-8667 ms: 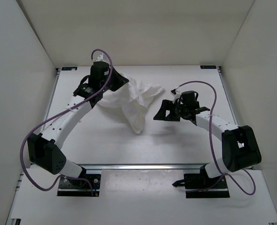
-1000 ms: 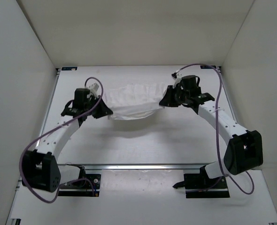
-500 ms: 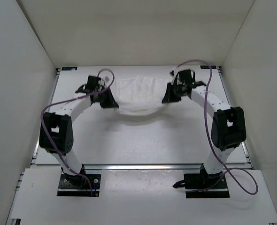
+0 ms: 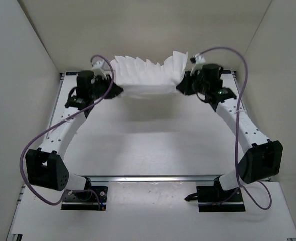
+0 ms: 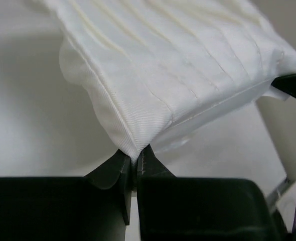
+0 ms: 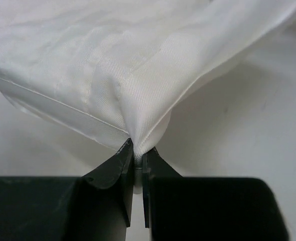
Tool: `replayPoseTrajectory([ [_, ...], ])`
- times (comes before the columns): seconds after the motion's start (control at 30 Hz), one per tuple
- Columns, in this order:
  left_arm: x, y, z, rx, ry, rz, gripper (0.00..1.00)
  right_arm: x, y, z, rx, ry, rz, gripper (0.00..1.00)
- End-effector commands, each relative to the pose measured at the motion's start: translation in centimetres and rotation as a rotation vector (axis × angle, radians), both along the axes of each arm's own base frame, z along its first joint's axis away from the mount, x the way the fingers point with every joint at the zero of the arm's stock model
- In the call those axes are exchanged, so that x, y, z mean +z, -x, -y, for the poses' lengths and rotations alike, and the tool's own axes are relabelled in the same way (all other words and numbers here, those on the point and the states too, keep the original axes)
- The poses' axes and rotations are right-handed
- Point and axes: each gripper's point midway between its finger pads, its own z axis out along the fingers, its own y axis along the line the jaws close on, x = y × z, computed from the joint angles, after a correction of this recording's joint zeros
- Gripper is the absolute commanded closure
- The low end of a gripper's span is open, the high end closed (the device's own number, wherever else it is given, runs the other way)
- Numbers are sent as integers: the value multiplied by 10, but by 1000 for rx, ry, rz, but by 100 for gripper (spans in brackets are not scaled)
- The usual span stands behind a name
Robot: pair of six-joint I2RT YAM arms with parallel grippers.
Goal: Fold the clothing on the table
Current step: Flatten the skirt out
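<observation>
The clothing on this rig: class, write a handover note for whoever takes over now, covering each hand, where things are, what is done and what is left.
Left hand: shut on one corner of the clothing.
Right hand: shut on the opposite corner.
Clothing: held up, stretched between both hands above the far end of the table.
Done: picked up and spread.
Left: lay it flat and fold; no fold shows yet.

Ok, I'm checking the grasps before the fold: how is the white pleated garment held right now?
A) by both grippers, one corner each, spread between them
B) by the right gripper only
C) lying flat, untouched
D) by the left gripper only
A: each wrist view shows a corner of the white pleated garment pinched in closed jaws, by the left gripper and the right gripper. The top view shows it spread between them.
</observation>
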Motion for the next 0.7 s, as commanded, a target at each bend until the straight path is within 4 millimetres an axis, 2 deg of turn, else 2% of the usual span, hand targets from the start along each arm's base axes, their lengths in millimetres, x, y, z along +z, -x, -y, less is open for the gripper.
replayPoseTrajectory([
  [0.0, -126, 41, -21, 67, -142, -278, 100, -117, 29, 34, -117, 110, -240, 99],
  [0.03, -127, 55, -20, 55, -155, -279, 100, -144, 51, 37, -128, 114, -301, 100],
  [0.07, -143, 78, -15, 33, -163, -318, 100, -172, 72, 36, -123, 102, -382, 100],
  [0.1, -168, 102, -10, -1, -192, -377, 100, -169, 85, 33, -107, 84, -385, 100],
  [0.13, -183, 128, -9, -21, -196, -422, 100, -182, 108, 32, -103, 60, -431, 100],
  [0.17, -179, 142, -11, -9, -171, -422, 100, -196, 129, 29, -91, 45, -474, 100],
  [0.23, -201, 186, -23, -8, -162, -496, 100, -206, 159, 23, -70, 22, -516, 100],
  [0.27, -211, 200, -32, 14, -164, -554, 100, -207, 172, 22, -71, 10, -535, 100],
  [0.3, -210, 214, -36, 6, -166, -565, 100, -208, 183, 22, -74, -7, -557, 100],
  [0.37, -194, 221, -38, 9, -204, -523, 100, -208, 193, 22, -62, -35, -581, 100],
  [0.4, -189, 220, -39, 6, -215, -508, 100, -198, 190, 22, -65, -60, -563, 100],
  [0.43, -178, 216, -36, -3, -209, -496, 100, -196, 190, 22, -55, -59, -563, 100],
  [0.47, -169, 208, -40, 18, -201, -497, 100, -185, 184, 22, -52, -71, -540, 100],
  [0.53, -168, 191, -39, 41, -177, -567, 100, -161, 163, 25, -61, -83, -474, 100],
  [0.57, -160, 181, -38, 38, -134, -571, 100, -161, 153, 28, -74, -89, -478, 100],
  [0.63, -171, 159, -33, 41, -94, -629, 100, -155, 133, 33, -93, -106, -481, 99],
  [0.67, -174, 144, -29, 55, -88, -632, 100, -159, 121, 37, -92, -116, -500, 100],
])
